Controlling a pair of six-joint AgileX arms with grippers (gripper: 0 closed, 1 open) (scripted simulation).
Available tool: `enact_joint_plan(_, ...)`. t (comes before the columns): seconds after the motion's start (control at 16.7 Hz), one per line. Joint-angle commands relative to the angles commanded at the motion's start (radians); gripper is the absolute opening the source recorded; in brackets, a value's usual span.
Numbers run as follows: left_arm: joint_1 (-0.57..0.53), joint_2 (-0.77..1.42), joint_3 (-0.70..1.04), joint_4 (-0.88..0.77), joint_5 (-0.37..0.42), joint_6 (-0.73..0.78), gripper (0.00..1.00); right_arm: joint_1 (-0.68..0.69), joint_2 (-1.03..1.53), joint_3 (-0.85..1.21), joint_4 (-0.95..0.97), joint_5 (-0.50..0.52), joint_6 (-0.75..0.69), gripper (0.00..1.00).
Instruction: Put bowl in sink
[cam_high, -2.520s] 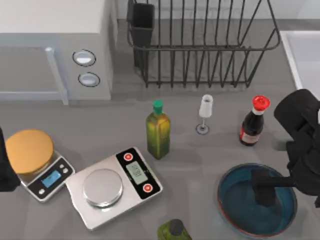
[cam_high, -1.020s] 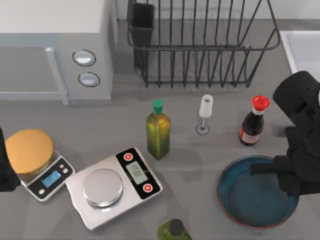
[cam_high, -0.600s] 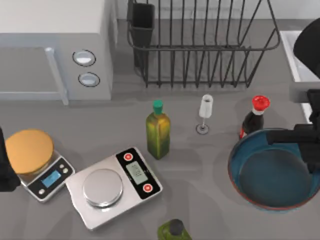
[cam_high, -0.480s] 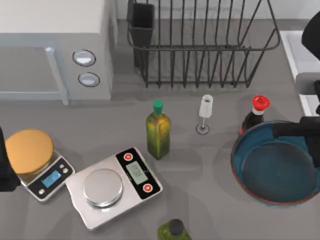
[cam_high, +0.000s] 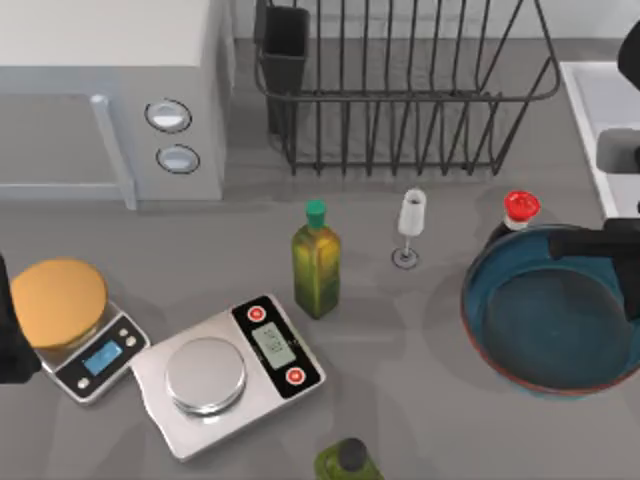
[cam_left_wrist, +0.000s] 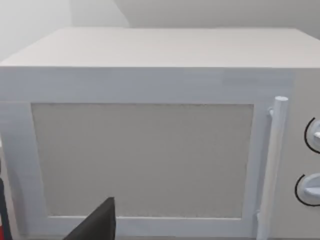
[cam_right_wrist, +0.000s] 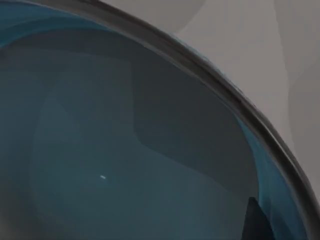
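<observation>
R gripper (cam_high: 612, 243) clamps 1 bowl (cam_high: 550, 322) by its far rim, at table's right, near 1 sink (cam_high: 600, 110). 2 scales, 3 bottles. L arm parked far left.

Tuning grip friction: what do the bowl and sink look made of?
Bowl: likely glazed ceramic; glossy teal inside, reddish-brown rim, held at the rim by the right gripper. Sink: smooth pale white-grey, perhaps enamel or composite; matte, no metallic sheen.
</observation>
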Motion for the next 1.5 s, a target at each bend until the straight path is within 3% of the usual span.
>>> enact_joint_plan(0.18, 0.0, 0.0, 0.0, 0.0, 0.0, 0.0, 1.0, -0.082, 0.0, 0.008, 0.126, -0.066, -0.039, 0.0)
enact_joint_plan(0.42, 0.0, 0.0, 0.0, 0.0, 0.0, 0.0, 1.0, -0.257, 0.003, -0.023, 0.442, -0.188, -0.115, 0.0)
enact_joint_plan(0.9, 0.0, 0.0, 0.0, 0.0, 0.0, 0.0, 1.0, -0.657, 0.046, -0.285, 1.434, -0.408, -0.295, 0.0)
enact_joint_plan(1.2, 0.0, 0.0, 0.0, 0.0, 0.0, 0.0, 1.0, -0.836, 0.046, -0.508, 1.96, -0.473, -0.375, 0.0)
enact_joint_plan(1.5, 0.0, 0.0, 0.0, 0.0, 0.0, 0.0, 1.0, -0.925, 0.026, -0.669, 2.228, -0.485, -0.406, 0.0)
